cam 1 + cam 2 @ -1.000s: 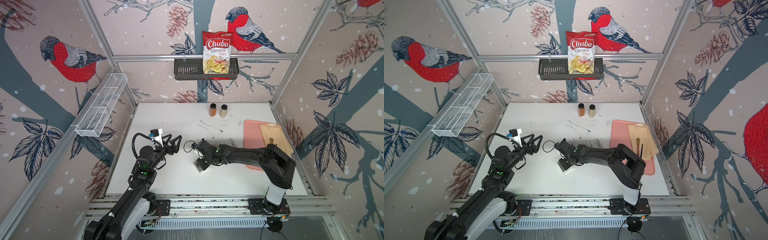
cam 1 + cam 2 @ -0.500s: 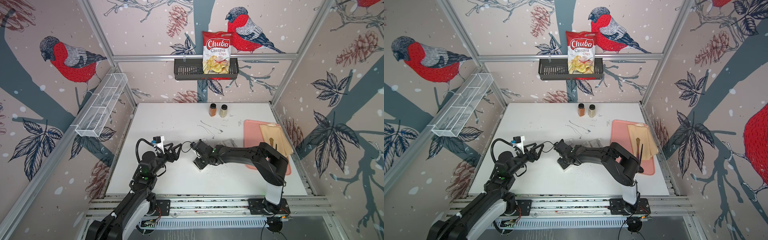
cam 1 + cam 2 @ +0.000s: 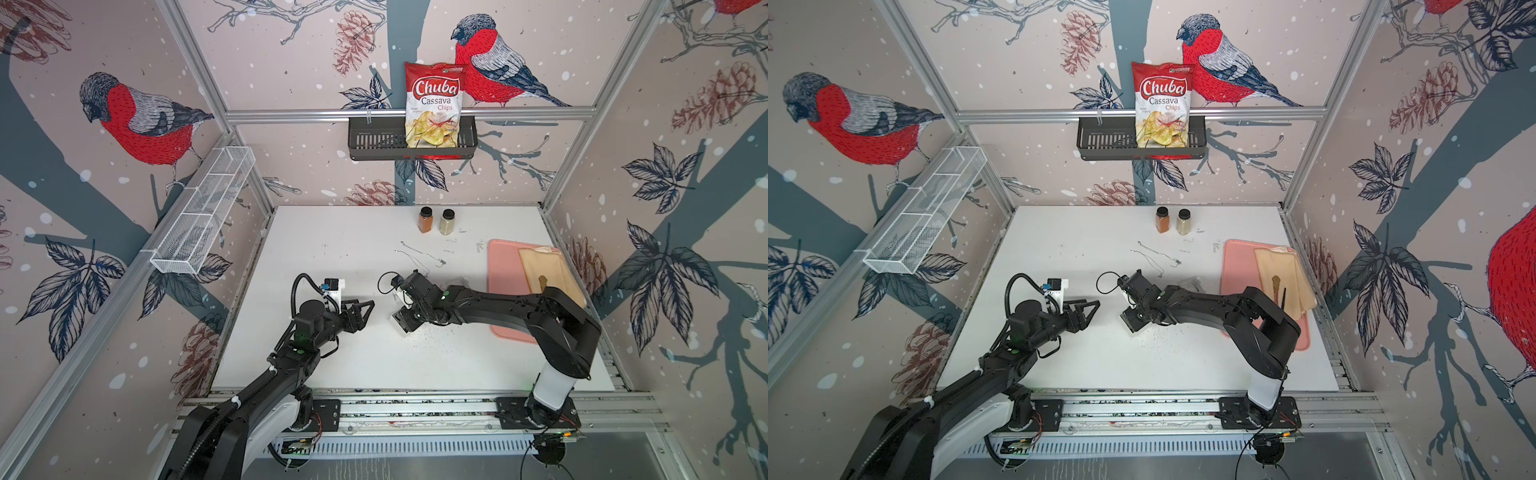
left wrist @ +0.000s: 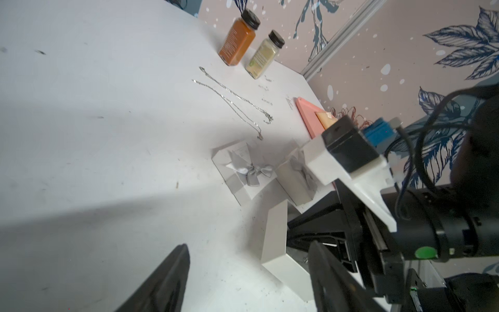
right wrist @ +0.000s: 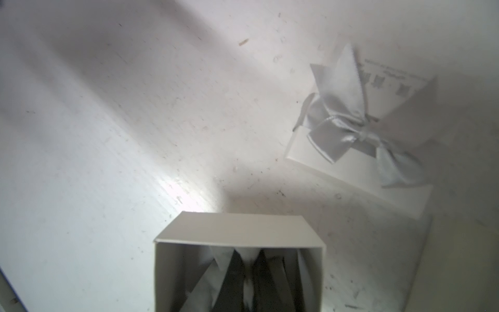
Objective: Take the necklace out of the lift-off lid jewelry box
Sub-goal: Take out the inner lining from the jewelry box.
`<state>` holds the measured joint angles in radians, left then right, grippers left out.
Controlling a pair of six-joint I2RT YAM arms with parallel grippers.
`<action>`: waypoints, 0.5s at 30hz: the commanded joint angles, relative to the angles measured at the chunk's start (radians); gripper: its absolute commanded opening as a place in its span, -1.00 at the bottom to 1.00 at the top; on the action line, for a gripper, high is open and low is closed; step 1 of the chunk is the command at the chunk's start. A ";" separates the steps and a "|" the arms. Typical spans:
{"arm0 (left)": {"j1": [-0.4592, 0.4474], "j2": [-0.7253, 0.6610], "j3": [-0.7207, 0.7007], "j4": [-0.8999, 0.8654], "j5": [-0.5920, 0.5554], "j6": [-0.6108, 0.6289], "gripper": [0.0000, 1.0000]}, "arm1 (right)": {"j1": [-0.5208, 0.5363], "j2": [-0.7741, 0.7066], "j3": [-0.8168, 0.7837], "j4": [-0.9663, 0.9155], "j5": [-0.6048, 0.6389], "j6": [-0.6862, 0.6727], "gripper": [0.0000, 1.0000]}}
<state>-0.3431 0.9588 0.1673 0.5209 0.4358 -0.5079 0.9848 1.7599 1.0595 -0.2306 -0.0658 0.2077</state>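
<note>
Nearest the robot's base, the left fingers [image 4: 167, 278] stand apart just beside the open jewelry box [image 5: 237, 229] on the white counter [image 3: 395, 365], apparently poised to steady it. The right fingers [image 5: 233, 281] reach down inside the box, pressed together amid its pale lining, likely pinching for the necklace, which is not visible and presumably inside. Whether anything is caught cannot be told. Just beyond lies the bow-topped lid [image 5: 305, 151], set aside so the interior is reachable. Farther back, two loose chains [image 4: 235, 93] lie on the counter, and two spice jars [image 3: 425, 219] stand near the rear wall.
</note>
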 commanded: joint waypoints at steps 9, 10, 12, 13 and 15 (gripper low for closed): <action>-0.136 0.219 0.112 0.081 -0.039 0.053 0.38 | -0.006 -0.007 0.002 0.049 -0.022 0.000 -0.86; -0.146 0.228 0.117 0.074 -0.047 0.058 0.38 | -0.006 -0.007 -0.001 0.053 -0.020 0.004 -0.87; -0.156 0.244 0.119 0.072 -0.055 0.058 0.37 | -0.007 -0.013 -0.007 0.061 -0.014 0.008 -0.88; -0.160 0.251 0.119 0.072 -0.055 0.058 0.37 | -0.007 -0.014 -0.007 0.061 -0.006 0.008 -0.88; -0.167 0.263 0.121 0.070 -0.062 0.059 0.37 | -0.006 -0.013 -0.004 0.059 0.003 0.005 -0.88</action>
<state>-0.5030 1.2106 0.2802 0.5636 0.3920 -0.4644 0.9771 1.7512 1.0550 -0.1928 -0.0853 0.2077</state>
